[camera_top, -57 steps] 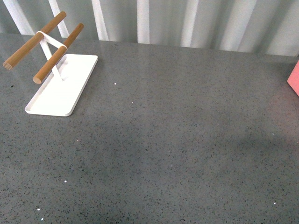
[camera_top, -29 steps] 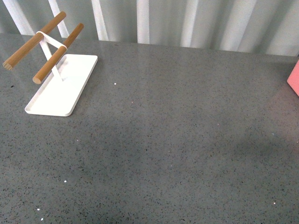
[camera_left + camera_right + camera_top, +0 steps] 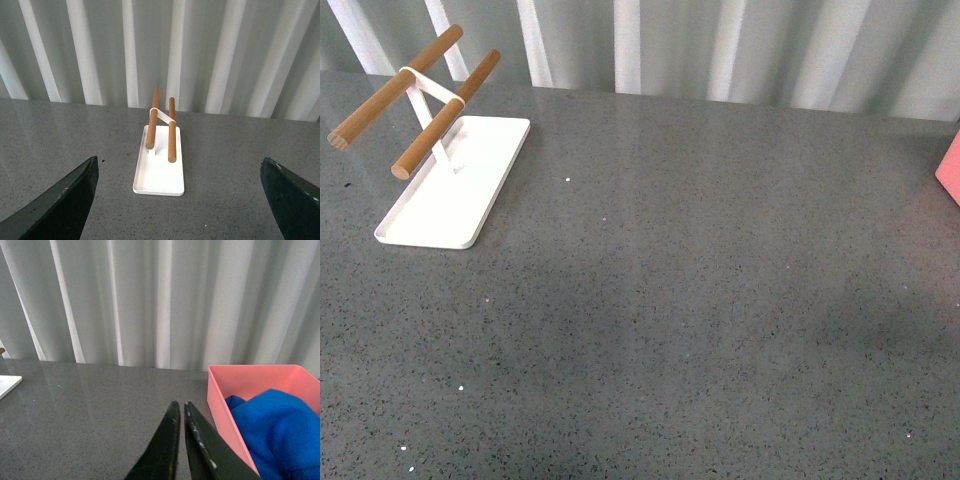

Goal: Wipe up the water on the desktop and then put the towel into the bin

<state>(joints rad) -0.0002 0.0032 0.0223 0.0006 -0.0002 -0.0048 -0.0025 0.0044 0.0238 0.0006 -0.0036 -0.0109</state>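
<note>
The dark-grey speckled desktop fills the front view, and neither arm shows there. In the right wrist view the bright blue towel lies bunched inside the salmon-pink bin. My right gripper is shut and empty, hanging above the desktop just beside the bin's near wall. Only a corner of the bin shows at the front view's right edge. My left gripper is open wide with nothing between its fingers, above the desktop.
A white flat-based rack with two wooden bars stands at the back left of the desktop, and the same rack lies ahead of the left gripper. A pale pleated curtain runs behind the far edge.
</note>
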